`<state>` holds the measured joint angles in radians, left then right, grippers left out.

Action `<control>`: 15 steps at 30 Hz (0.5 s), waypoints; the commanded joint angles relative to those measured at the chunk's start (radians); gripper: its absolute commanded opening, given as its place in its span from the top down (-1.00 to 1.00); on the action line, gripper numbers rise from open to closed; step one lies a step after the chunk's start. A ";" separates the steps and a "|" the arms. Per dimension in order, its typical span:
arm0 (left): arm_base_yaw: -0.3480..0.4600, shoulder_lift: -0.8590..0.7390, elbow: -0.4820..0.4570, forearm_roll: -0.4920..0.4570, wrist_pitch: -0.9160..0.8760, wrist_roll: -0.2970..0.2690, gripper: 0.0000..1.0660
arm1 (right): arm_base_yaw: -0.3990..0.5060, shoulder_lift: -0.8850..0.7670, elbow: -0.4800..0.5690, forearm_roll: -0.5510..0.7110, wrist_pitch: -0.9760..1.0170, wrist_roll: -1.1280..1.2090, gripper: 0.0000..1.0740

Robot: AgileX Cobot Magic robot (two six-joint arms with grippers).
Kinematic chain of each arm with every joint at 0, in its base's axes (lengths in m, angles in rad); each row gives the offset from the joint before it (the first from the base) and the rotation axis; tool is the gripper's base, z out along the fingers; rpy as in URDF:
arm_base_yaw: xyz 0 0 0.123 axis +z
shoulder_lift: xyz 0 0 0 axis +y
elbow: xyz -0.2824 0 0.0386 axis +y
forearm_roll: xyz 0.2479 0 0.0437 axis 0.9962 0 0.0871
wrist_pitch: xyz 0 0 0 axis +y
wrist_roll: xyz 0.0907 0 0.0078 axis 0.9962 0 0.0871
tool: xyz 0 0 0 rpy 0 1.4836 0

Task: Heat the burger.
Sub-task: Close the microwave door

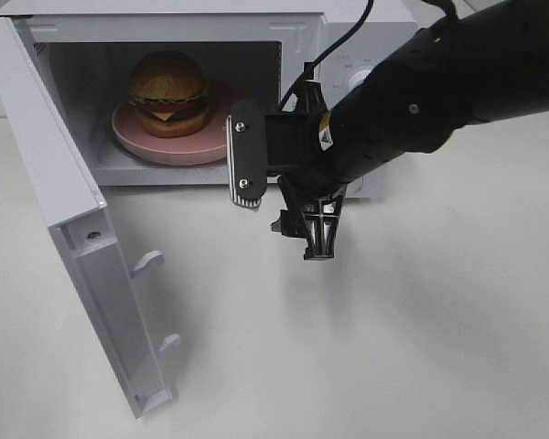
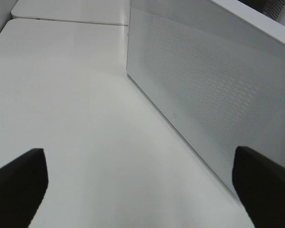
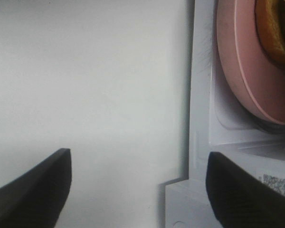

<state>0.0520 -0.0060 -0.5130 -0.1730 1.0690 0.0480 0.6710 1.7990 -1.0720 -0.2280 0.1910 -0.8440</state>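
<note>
The burger [image 1: 169, 91] sits on a pink plate [image 1: 156, 146] inside the open white microwave [image 1: 165, 11]. My right gripper [image 1: 281, 224] hangs just in front of the microwave's opening, turned on its side, open and empty. In the right wrist view, the right gripper [image 3: 137, 190] is wide open beside the microwave's front edge, with the plate [image 3: 247, 61] and a bit of the burger [image 3: 275, 28] beyond it. My left gripper [image 2: 140, 185] is open and empty over the table, facing the outer face of the microwave door [image 2: 204, 95]. The left gripper is out of the exterior view.
The microwave door [image 1: 64, 201] swings out to the left and reaches far forward over the white table [image 1: 393, 347]. The control panel with a knob [image 1: 355, 80] is partly behind my right arm. A black cable [image 1: 348, 37] runs over the microwave's top.
</note>
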 commanded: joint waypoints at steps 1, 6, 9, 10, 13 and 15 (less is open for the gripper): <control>-0.009 -0.015 0.000 -0.004 -0.008 0.000 -0.84 | -0.002 -0.068 0.071 -0.002 -0.028 0.117 -0.42; -0.009 -0.015 0.000 -0.004 -0.008 0.000 -0.84 | -0.002 -0.141 0.146 0.003 -0.028 0.267 -0.42; -0.009 -0.015 0.000 -0.004 -0.008 0.000 -0.84 | -0.002 -0.187 0.196 0.006 -0.028 0.364 -0.42; -0.009 -0.015 0.000 -0.004 -0.008 0.000 -0.84 | -0.002 -0.187 0.196 0.006 -0.028 0.364 -0.42; -0.009 -0.015 0.000 -0.004 -0.008 0.000 -0.84 | -0.002 -0.235 0.238 0.008 -0.027 0.458 -0.42; -0.009 -0.015 0.000 -0.004 -0.008 0.000 -0.84 | -0.002 -0.287 0.284 0.009 -0.026 0.581 -0.42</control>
<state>0.0520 -0.0060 -0.5130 -0.1730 1.0690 0.0480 0.6710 1.5610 -0.8210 -0.2240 0.1650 -0.3770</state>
